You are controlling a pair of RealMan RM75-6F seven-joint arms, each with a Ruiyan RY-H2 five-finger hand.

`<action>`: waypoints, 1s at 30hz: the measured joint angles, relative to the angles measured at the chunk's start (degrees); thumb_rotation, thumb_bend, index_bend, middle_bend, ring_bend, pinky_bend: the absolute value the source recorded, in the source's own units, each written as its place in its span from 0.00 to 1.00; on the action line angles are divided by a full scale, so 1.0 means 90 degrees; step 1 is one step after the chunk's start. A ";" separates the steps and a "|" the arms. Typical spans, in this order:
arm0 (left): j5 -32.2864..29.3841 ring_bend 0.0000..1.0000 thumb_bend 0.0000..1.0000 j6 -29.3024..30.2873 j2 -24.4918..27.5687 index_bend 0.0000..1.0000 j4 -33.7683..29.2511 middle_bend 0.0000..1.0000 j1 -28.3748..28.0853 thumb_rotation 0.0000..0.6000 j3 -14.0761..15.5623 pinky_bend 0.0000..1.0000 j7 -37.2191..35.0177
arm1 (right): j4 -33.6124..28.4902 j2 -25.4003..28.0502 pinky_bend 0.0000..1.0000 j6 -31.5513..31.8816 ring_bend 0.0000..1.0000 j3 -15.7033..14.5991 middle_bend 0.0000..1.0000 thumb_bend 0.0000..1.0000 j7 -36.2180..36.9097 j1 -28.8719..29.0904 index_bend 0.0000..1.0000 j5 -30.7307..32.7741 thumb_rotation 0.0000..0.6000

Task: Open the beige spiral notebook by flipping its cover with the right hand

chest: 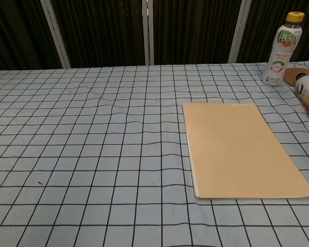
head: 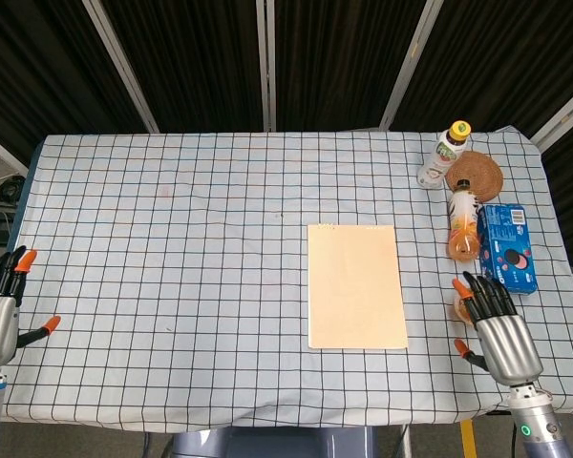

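The beige spiral notebook (head: 356,285) lies closed and flat on the checked tablecloth, right of centre; the chest view shows the notebook (chest: 240,147) with its binding at the far edge. My right hand (head: 497,327) hovers open near the table's front right corner, to the right of the notebook and apart from it, fingers spread and pointing away from me. My left hand (head: 0,310) hangs open off the table's left front corner. Neither hand appears in the chest view.
At the right stand a white drink bottle (head: 443,153), a woven coaster (head: 476,175), an orange juice bottle (head: 463,223) and a blue cookie pack (head: 507,245). A small orange cup (head: 459,307) sits partly hidden by my right hand. The checked cloth (head: 172,248) covers the table.
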 measured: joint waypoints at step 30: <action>-0.0168 0.00 0.09 -0.0032 0.0112 0.00 0.0021 0.00 0.0015 1.00 -0.0091 0.00 -0.0135 | 0.0928 -0.1751 0.00 -0.1467 0.00 -0.0217 0.00 0.14 -0.0891 0.0523 0.01 0.0257 1.00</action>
